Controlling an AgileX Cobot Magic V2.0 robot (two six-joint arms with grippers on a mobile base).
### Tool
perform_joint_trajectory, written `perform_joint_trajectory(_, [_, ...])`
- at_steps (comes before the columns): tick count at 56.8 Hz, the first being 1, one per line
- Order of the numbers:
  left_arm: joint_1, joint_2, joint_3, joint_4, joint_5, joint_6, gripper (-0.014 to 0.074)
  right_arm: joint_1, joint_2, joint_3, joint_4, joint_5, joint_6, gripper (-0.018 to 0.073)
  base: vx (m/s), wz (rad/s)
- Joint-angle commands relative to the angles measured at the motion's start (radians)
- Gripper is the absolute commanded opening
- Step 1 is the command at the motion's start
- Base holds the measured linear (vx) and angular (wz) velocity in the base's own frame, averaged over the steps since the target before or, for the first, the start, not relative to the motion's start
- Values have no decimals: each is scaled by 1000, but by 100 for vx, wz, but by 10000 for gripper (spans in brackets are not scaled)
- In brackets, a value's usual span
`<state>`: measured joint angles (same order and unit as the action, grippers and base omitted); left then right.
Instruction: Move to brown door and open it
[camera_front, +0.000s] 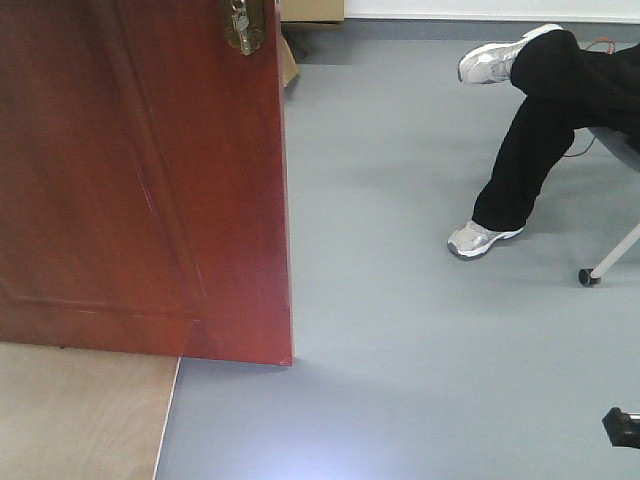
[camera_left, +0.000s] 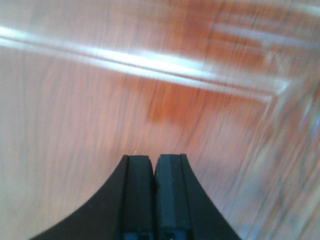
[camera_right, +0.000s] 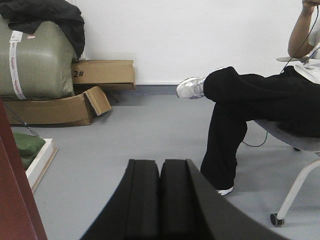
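Front view: the brown door (camera_front: 140, 180) fills the left half of the picture, its free edge slanting down to the grey floor (camera_front: 400, 330), with open floor showing to its right. That suggests the door stands swung away from closed, though no frame or doorway is visible to confirm how far. The brass lock plate (camera_front: 243, 25) sits at the top near that edge; the lever handle is out of the picture. On the far right a seated person (camera_front: 545, 130) has crossed legs, well apart from the door.

Left wrist view: the left gripper (camera_left: 154, 160) has its 2 fingers pressed together with nothing between them, pointing at glossy reddish wood very close ahead, blurred. Whether the tips touch the panel cannot be told.

Right wrist view: the right gripper (camera_right: 160, 165) is likewise closed and empty, facing open floor, cardboard boxes (camera_right: 75, 95) and a green bale (camera_right: 35, 60) on the far left. A sliver of the door shows at the near left edge.

Judgement: the approach looks done and the opening is probably well along, with perhaps a further push left.
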<state>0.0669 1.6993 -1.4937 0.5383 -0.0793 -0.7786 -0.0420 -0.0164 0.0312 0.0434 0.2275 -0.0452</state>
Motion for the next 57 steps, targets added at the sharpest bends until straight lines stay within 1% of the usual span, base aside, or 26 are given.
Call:
perform_joint_trajectory(1, [-5,-48,-32,-7,-70,-2,-6,0,-6,6,-4,-79,-6,0,0,0])
perform_joint_trajectory(19, [-5,-48,-32,-7,-70,-2,-6,0,-6,6,-4,-79,-6,0,0,0])
perform_joint_trajectory(34, [-5,-48,-32,-7,-17,-2,-6,0,-6,6,-4,-79,-6,0,0,0])
perform_joint_trajectory(39, [-5,-55,-32,-3,-14,1,-6,0,-6,6,-4,-79,-6,0,0,0])
perform_joint_trajectory(42, [-5,-65,-32,9,-12,13,-6,0,-6,6,-4,-79,-6,0,0,0])
perform_joint_trajectory(45, [-9,-89,-32,29,-12,46,-6,0,-6,6,-4,-79,-6,0,0,0])
perform_joint_trajectory(51, [-17,-141,-32,26,-12,103,-6,0,-6,6,-4,-79,-6,0,0,0])
perform_joint_trajectory(54, [-26,-172,-32,27,10,105,-6,0,-6,6,-4,-79,-6,0,0,0])
perform_joint_trajectory(57, [-27,-208,-32,26,59,106,-6,0,-6,6,-4,-79,-6,0,0,0])
